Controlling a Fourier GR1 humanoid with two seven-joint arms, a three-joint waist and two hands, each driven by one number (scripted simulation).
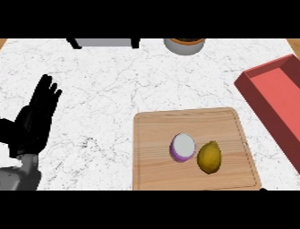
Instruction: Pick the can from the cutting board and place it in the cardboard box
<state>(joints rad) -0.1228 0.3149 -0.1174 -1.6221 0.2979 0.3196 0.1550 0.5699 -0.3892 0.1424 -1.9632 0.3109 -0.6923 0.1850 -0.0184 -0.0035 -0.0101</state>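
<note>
A purple, white-topped can (183,147) is standing upright near the middle of a pale wooden cutting board (165,179), touching or just beside a yellow-brown lemon-shaped fruit (210,157) on its right. A long red open-topped box (291,96), the only container that could be serving as the cardboard box, is lying along the counter's right edge, well apart from the can. The robot's black left hand (33,120) is resting at the left of the white marbled counter (113,80), fingers straight and spread, holding nothing; only black tips of the right hand are showing.

The likely trouble: fingers closing on the can may be nudging the fruit beside it, or tipping the can over. A carry to the box could also be clipping its near wall.

Counted: one can, one fruit, one board, one box, one hand and the tips of another, plus a grey round pot (184,45) and a grey dark-legged object (104,43) at the far edge.
</note>
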